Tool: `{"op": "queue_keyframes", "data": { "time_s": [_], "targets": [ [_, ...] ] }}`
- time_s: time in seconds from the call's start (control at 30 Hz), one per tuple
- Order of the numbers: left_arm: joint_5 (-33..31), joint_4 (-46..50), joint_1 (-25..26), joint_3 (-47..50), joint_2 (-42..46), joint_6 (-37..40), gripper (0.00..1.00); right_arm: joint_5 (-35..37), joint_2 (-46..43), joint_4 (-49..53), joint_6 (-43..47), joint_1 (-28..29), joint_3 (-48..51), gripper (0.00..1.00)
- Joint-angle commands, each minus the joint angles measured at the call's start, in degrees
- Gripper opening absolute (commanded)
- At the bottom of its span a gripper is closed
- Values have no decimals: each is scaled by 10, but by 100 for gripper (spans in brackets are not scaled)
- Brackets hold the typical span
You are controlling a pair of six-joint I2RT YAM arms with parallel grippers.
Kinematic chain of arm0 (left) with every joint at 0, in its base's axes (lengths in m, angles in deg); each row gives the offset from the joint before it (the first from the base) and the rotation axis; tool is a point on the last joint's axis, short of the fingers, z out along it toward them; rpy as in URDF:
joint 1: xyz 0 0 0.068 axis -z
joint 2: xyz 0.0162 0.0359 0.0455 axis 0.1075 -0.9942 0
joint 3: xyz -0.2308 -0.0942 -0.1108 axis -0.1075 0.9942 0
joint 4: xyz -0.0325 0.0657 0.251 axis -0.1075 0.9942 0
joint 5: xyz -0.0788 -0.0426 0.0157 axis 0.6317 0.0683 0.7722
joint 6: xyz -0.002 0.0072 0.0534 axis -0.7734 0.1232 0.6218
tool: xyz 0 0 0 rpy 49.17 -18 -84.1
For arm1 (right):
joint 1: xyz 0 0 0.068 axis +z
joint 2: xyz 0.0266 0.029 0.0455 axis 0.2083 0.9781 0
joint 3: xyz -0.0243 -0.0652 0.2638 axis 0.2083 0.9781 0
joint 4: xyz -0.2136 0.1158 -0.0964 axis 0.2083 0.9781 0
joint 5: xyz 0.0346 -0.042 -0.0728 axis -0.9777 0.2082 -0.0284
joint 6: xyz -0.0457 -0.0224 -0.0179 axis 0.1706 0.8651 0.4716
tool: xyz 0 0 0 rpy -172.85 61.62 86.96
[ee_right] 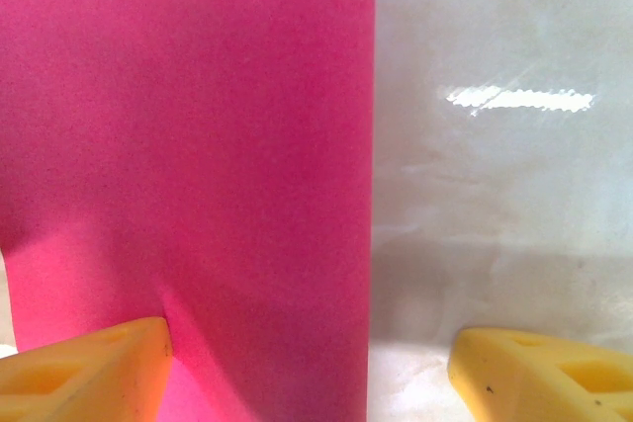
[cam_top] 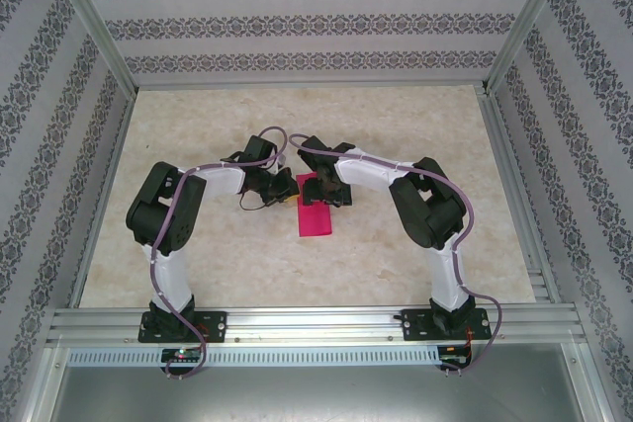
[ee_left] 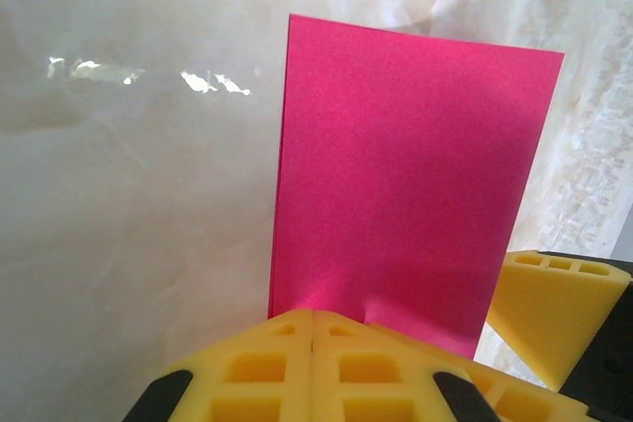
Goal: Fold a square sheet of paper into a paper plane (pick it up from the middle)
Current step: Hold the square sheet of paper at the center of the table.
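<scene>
Left wrist view: left gripper (ee_left: 313, 328) is clenched on the paper's (ee_left: 406, 175) left edge, mid-tabletop (ee_left: 138, 195), its long axis running away from the jaws. Right gripper (ee_right: 309, 343) gapes, straddling its long edge.

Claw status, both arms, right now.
Left claw: closed, pinching the pink paper at its left edge.
Right claw: open, straddling the paper's side edge, gripping nothing.

Arm hardware, exterior finish
Left arm (cam_top: 168, 210) and right arm (cam_top: 427, 207): black joint housings, white link covers, externally routed grey-purple cables (cam_top: 463, 244), black base plates (cam_top: 181, 326); yellow fingers (ee_left: 297, 343) with rectangular pockets.
</scene>
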Motion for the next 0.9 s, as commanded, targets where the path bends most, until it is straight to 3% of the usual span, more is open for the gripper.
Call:
{"op": "queue_keyframes", "data": {
  "time_s": [0.0,0.47,0.87],
  "targets": [
    [8,-20,8,-18,-14,-6,2,-40,105,-59,1,-3,46,78],
    [-35,45,8,-33,-30,12,0,-46,95,-60,0,-3,49,78],
    [-75,126,14,-63,-60,49,0,-129,-19,-84,3,-22,38,78]
  ]
}}
